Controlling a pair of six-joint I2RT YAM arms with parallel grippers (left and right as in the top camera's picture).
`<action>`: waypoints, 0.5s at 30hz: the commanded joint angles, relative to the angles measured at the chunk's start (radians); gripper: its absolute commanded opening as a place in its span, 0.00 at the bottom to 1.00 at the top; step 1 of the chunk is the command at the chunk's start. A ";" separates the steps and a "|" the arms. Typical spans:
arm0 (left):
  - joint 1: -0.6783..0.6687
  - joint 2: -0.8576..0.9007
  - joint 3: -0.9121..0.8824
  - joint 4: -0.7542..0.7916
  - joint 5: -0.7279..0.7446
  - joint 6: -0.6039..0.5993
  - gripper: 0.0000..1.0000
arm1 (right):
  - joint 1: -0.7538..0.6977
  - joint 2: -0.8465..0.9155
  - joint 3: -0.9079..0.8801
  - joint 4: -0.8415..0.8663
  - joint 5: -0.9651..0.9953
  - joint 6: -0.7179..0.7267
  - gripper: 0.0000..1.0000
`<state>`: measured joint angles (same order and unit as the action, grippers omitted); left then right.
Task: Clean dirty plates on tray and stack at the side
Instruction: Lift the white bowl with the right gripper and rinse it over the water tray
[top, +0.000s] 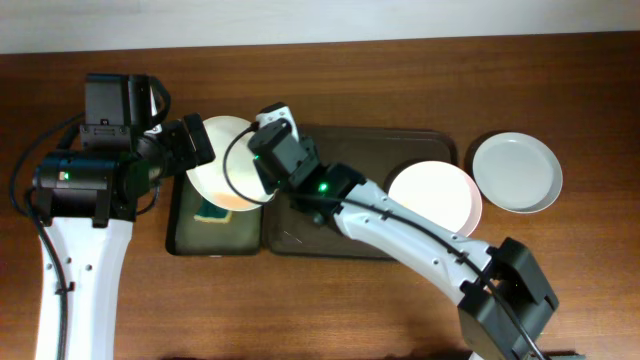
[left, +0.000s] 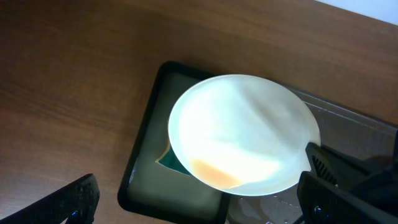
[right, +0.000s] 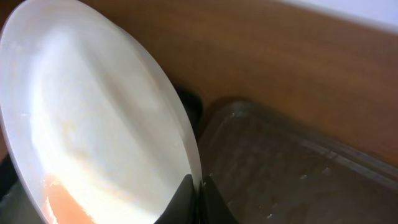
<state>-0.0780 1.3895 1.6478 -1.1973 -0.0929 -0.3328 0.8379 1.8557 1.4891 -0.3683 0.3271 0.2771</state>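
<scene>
- Overhead. The left arm (top: 75, 260) rises along the left edge and bends rightward. This brings the left gripper (top: 195, 143) to the left rim of the held plate (top: 225, 165); its finger spread cannot be read here. The right arm (top: 420, 235) reaches diagonally from the lower right across the brown tray (top: 350, 222). The right gripper (top: 262, 168) meets the same plate at its right rim. The held plate sits over the narrow tray (top: 176, 228), beside the brown tray's left end, and hides part of a teal patch (top: 210, 211) there. A second plate (top: 435, 195) lies at the brown tray's right end. A third plate (top: 517, 172) rests on the tabletop (top: 600, 280) just beyond that end.
- Left wrist. The held plate (left: 242, 130) hangs tilted above the narrow tray (left: 140, 155), with an orange patch (left: 214, 173) near its lower rim. One of the left fingers (left: 71, 200) shows at the lower left corner. A dark ribbed part (left: 339, 186) shows at the lower right, by the plate's rim. The two stand wide apart with nothing gripped between them. Both are cut off by the frame edge.
- Right wrist. The held plate (right: 93, 124) is seen with its broad face in view and steeply tilted. The right gripper (right: 196, 194) has its two dark fingers closed on the rim at the bottom of the frame. The brown tray (right: 286, 168) lies below to the right. A dark shape behind the rim is too hidden to identify.
</scene>
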 joint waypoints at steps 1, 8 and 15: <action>0.004 -0.010 0.007 -0.002 0.007 0.009 1.00 | 0.058 -0.008 0.022 0.023 0.204 -0.107 0.04; 0.004 -0.010 0.007 -0.002 0.007 0.009 1.00 | 0.146 -0.008 0.022 0.095 0.452 -0.276 0.04; 0.004 -0.010 0.007 -0.002 0.007 0.009 1.00 | 0.200 -0.008 0.022 0.202 0.570 -0.422 0.04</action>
<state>-0.0723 1.3895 1.6478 -1.1984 -0.0998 -0.3321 1.0122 1.8557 1.4891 -0.2020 0.7959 -0.0429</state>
